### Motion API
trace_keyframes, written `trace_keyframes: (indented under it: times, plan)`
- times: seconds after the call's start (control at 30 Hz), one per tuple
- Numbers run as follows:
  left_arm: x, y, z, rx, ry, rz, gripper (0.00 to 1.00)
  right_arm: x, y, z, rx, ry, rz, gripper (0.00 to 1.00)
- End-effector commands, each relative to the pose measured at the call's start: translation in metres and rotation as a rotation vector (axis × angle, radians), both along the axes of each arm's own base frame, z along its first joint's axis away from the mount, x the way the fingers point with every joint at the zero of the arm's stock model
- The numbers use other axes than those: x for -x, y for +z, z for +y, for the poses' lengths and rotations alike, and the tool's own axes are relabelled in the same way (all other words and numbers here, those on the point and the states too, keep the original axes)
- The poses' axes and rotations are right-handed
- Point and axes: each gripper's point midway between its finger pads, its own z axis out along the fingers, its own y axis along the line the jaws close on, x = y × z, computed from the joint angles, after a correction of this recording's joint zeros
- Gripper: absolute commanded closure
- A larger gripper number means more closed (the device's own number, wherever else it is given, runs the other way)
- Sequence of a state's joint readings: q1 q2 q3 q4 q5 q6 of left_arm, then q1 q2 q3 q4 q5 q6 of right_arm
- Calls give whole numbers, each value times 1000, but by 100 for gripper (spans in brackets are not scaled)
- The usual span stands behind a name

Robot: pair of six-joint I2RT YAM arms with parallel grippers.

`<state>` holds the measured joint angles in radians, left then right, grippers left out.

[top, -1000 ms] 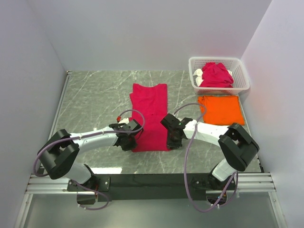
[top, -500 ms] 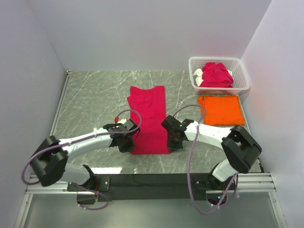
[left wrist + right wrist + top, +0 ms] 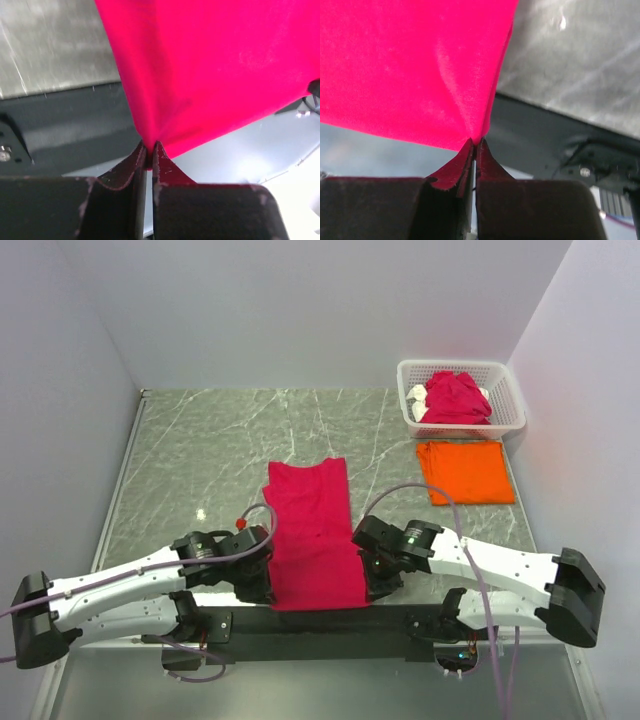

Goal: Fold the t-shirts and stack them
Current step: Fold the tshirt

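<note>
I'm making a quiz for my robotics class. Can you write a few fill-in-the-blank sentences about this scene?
The left gripper and right gripper both pinch the ____ edge of the pink shirt. The folded shirt beside the basket is ____. The basket stands at the far ____ corner of the table.
Missing: near; orange; right.

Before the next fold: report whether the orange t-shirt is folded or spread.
Folded: the orange t-shirt lies as a compact flat rectangle, no sleeves showing.

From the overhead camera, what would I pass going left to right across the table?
left claw → crimson t-shirt → right claw → orange t-shirt
</note>
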<state>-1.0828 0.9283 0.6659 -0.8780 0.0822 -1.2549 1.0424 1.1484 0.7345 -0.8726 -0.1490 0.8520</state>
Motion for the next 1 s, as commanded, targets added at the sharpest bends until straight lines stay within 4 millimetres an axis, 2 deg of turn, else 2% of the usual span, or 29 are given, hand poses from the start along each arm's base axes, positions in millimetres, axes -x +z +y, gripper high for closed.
trace_keyframes:
  times: [0.0,0.03,0.07,0.1,0.17,0.27,0.33,0.37,0.57,0.7,0.97]
  plan:
    - [14,12,10,-15,30,51,99,13,22,-22,59,-1,25,100]
    - [13,15,16,-36,59,51,99,11,27,-24,65,3,15,100]
    - [6,29,14,-10,85,18,99,2,38,-21,60,10,-27,100]
    - [1,34,20,-30,135,-3,99,1,42,-26,89,10,-28,100]
    - [-18,56,21,-3,213,-81,99,-11,58,-21,70,12,-70,100]
    - [-50,74,32,-19,323,-186,99,-33,73,-17,28,-14,-109,100]
    - [-69,79,38,-36,342,-257,99,-52,78,-17,2,-57,-126,100]
    - [-85,84,37,-17,381,-287,99,-62,82,-15,-4,-47,-144,100]
    - [-142,92,47,-65,413,-425,99,-108,92,-11,7,-55,-199,100]
    - [-172,98,41,-45,404,-482,99,-132,96,-9,3,-78,-226,100]
    - [-207,86,47,-69,428,-482,99,-173,101,-8,5,-102,-255,100]
